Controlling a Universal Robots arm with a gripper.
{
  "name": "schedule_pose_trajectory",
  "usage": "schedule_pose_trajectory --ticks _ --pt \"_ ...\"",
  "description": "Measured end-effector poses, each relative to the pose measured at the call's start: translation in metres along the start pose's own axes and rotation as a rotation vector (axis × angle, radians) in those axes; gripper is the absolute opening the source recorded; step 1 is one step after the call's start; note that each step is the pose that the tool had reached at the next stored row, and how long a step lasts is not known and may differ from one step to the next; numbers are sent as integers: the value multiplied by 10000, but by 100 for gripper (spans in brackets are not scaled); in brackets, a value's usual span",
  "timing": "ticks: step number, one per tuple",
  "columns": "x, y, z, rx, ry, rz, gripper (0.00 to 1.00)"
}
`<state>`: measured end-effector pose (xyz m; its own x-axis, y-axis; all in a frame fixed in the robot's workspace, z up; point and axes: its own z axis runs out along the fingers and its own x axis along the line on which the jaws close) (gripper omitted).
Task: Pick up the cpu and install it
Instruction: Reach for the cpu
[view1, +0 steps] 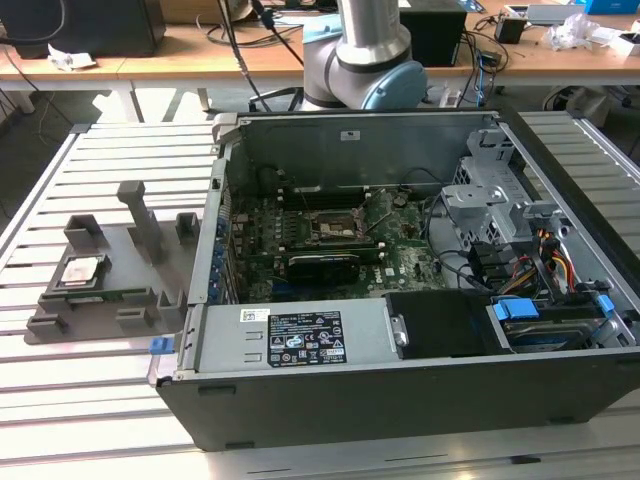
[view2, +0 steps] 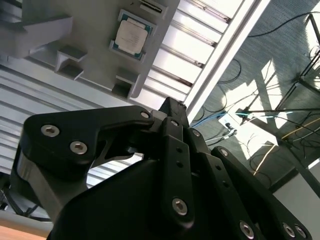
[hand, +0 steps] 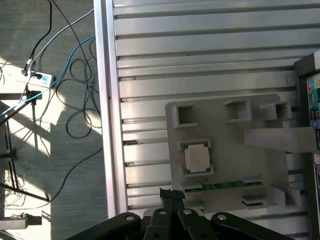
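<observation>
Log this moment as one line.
cpu: in grey holder, untouched | gripper: shut, empty, clear of cpu | computer case: open

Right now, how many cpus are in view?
1. The cpu lies in a square recess of the grey holder outside the computer case, beside the memory strip. The socket looks empty; others could be hidden.

Arm (view1: 358, 45) stands upright; hand (hand: 171, 191) w/ fingers (hand: 165, 201) closed together.
</observation>
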<state>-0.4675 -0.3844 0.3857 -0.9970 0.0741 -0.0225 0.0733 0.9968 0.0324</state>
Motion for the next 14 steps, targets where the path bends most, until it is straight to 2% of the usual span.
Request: schedule_pose_trajectory --ticks 9,14 --pt "-137 10 5 -1 -1 0 11" --pt "-242 17 7 0 1 0 11"
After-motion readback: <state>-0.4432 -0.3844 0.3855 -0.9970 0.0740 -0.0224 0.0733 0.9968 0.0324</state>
